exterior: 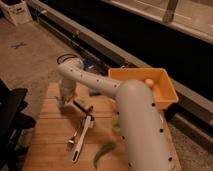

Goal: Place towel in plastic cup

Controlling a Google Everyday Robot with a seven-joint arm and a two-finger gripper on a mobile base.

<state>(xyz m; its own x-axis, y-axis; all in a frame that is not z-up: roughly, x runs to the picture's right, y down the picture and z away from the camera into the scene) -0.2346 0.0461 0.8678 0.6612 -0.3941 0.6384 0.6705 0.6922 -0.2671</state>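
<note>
Wooden slats make up the table (47, 150). The white arm (137, 125) rises from the near right, bends over the far left corner and points its gripper (62, 101) steeply down, right at the boards. The fingers are drawn nearly together. A pale greyish scrap at their tip looks like the towel (60, 104), low on the far left of the table, but I can't tell if it's actually pinched.

Out in mid-table a pale green shape peeks from the left edge of the arm's thick lower section. That seems to be the plastic cup (116, 123), half hidden and well apart from the gripper.

Between the two lie a small dark block (83, 106) and, nearer us, a long pair of tongs (80, 136). A green pod (102, 152) curls near the front edge. On the right, a yellow bin (167, 95) holds an orange ball (148, 82). A blue object (92, 65) sits behind the arm at the table's far edge.
</note>
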